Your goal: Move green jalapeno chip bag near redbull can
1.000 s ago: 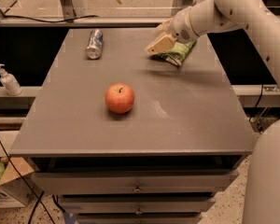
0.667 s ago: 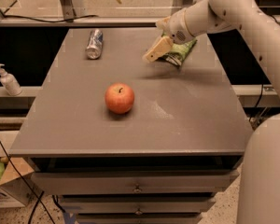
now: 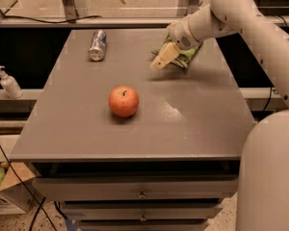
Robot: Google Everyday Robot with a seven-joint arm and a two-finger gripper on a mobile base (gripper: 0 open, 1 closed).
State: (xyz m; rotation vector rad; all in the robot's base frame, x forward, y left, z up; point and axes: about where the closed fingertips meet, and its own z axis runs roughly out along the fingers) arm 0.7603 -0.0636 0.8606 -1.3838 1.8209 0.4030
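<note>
The robot's white, rounded arm (image 3: 260,28) reaches in from the right, above its pale body (image 3: 269,177), which fills the lower right corner. Under it stands a flat grey table top (image 3: 192,129) with matte paint. It sits on a grey cabinet with drawers (image 3: 142,195) stacked at the front.

Behind the table runs a pale ledge with metal uprights (image 3: 67,1) and a black cable (image 3: 38,19) trailing along it. Dark gaps lie on both sides of the table. On the speckled floor at lower left sits a brown cardboard box (image 3: 9,191).

The gripper (image 3: 163,60), with tan fingers, is at the far right of the table, near the back edge, and is open over the small crinkly green jalapeno chip bag (image 3: 187,57). The bag lies on the surface.

A round red-orange apple (image 3: 124,101) stands near the middle of the table, closer to the front and well apart from the bag. The slim silver-and-blue redbull can (image 3: 98,45) lies on its side at the far left. Only bare table top lies between the can and the bag; the apple is off that line.

A white pump bottle (image 3: 8,82) stands upright on a low side shelf to the left, off the table.
</note>
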